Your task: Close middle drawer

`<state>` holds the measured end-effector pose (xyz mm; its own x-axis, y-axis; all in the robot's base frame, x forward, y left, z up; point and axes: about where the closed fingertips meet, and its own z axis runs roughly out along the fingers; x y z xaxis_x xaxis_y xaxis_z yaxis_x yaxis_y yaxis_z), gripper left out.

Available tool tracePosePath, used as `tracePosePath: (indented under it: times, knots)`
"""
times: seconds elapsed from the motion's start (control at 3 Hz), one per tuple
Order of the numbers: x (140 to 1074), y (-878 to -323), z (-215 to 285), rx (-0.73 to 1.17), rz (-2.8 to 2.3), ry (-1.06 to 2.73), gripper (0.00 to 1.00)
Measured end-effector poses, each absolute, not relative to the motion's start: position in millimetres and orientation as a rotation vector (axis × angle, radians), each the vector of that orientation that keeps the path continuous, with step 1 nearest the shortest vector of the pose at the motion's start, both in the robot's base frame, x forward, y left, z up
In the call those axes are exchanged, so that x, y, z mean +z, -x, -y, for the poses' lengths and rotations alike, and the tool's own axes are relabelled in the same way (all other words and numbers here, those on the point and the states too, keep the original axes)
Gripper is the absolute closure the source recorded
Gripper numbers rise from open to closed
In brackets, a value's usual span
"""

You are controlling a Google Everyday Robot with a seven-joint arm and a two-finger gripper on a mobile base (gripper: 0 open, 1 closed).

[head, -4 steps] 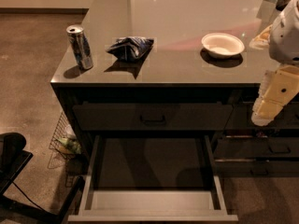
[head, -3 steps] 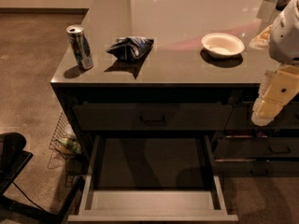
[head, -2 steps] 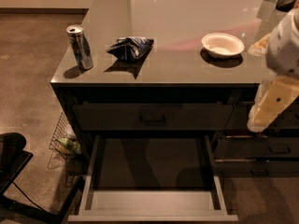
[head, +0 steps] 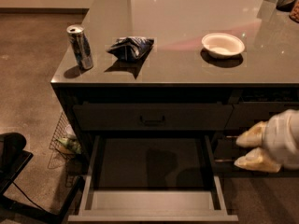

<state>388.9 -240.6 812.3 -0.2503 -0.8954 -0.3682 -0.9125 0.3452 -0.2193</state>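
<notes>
**At the counter's right flank, my pincer hangs spread beside the pulled-out middle drawer**

Right of the drawer opening, my pincer [head: 237,152] hangs low in front of the neighbouring stack [head: 261,112] of narrower drawers. Its two cream fingers [head: 252,135] point left, one above the other, and they are spread apart with nothing between them. The white sleeve of my arm [head: 286,139] runs off the right edge of the view. The fingertips lie near the right wall of the middle drawer [head: 154,200] but appear to be clear of it; the dim light leaves me unsure of the exact gap.

That drawer is pulled far out toward the camera, below centre. Its dark floor is bare, and its lighter grey inner walls catch the light. Above it the upper drawer front [head: 112,118] sits shut, with a small dark bar handle [head: 152,121] at its centre.

On the glossy grey countertop [head: 187,13], well apart from my pincer, three things are lined up. A white bowl [head: 223,45] sits to the right, a crumpled dark bag [head: 131,48] in the middle, and an upright drink can [head: 80,46] near the left corner.

Down on the brown floor [head: 28,55], a wire basket [head: 60,133] leans against the cabinet's left side. A black object [head: 10,155] that I cannot identify fills the lower left corner.
</notes>
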Motion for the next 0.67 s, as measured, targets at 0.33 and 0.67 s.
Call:
tracePosePath:
  times: [0.33,0.67]
  knots:
    - [735.2,-351.4,246.8,0.135,-2.190,1.492,0.72]
    - [673.6,-337.8,262.2,0.111,-2.199,1.322,1.00]
